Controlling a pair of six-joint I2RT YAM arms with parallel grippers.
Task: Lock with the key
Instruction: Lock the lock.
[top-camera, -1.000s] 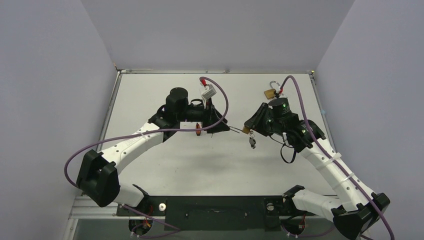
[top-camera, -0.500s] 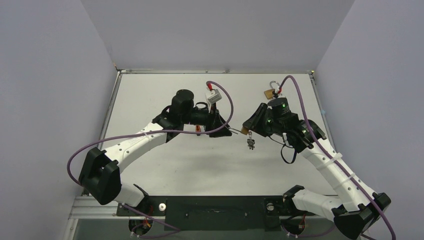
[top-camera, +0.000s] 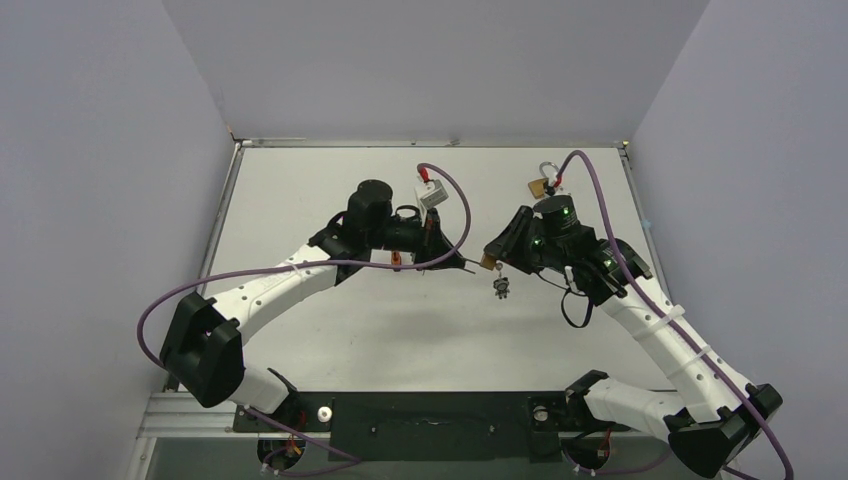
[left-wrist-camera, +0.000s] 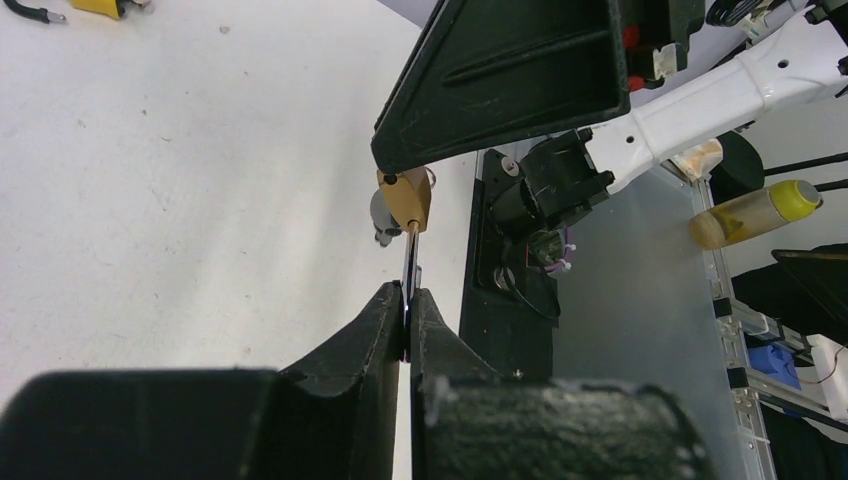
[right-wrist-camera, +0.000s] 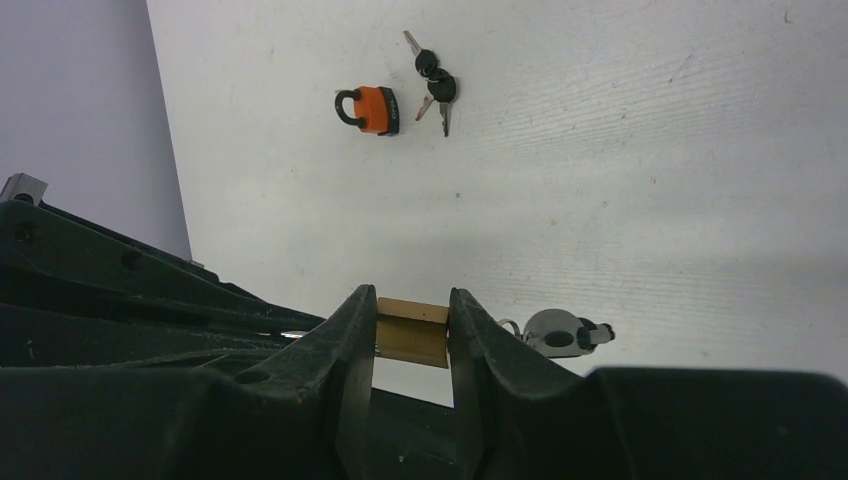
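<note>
A small brass padlock (right-wrist-camera: 412, 330) is held above the table between the fingers of my right gripper (right-wrist-camera: 412, 300), which is shut on it. The same padlock (left-wrist-camera: 406, 196) shows in the left wrist view with a silver shackle (left-wrist-camera: 409, 265) sticking out of it. My left gripper (left-wrist-camera: 407, 300) is shut on that shackle. From above, the left gripper (top-camera: 462, 264) meets the right gripper (top-camera: 492, 256) mid-table, with the shackle (top-camera: 473, 265) bridging them. A small grey charm on a ring (top-camera: 501, 288) dangles below the padlock.
An orange padlock (right-wrist-camera: 370, 109) and a bunch of black-headed keys (right-wrist-camera: 432, 82) lie on the table under my left arm. Another brass padlock (top-camera: 541, 183) with its shackle up sits at the back right. Walls close in on three sides.
My left arm has moved right toward the padlock, and its fingers have closed from wide open onto the shackle. The right arm has stayed still, holding the padlock.
</note>
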